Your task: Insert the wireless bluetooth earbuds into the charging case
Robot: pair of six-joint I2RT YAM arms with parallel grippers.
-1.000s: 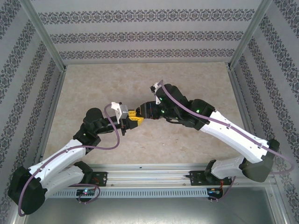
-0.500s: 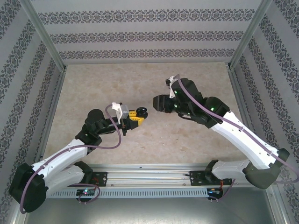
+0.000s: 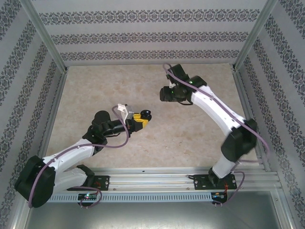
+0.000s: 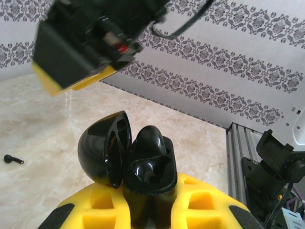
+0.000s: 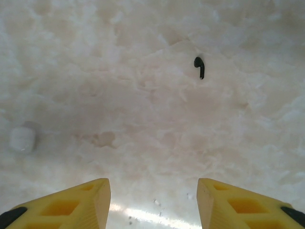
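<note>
Step in hand, by my read: fetching the loose bud. L gripper (image 4: 150, 210) is clamped on the charging case (image 4: 147, 167), which sits raised off the table (image 3: 95, 86) near centre, its lid (image 4: 105, 148) swung open to one side. The case is glossy black, not pale. One socket looks filled by a dark rounded lump, prob. the first bud. The socket in front of it looks empty, tho I can't be sure. R gripper (image 5: 152, 200) hangs over the table behind and to the right of the case, well apart from it, jaws parted w/ nothing btwn them. The loose earbud (image 5: 199, 67), tiny and black, lies flat on the table ahead of R's fingertips, stem end toward them. Next move calls for R to go fwd and down, centre the jaws over the bud, get the tips right to the surface and close gently, since it's small enough to skid or flip. Then carry it over and line the stem up w/ the empty socket while L holds the case steady.
</note>
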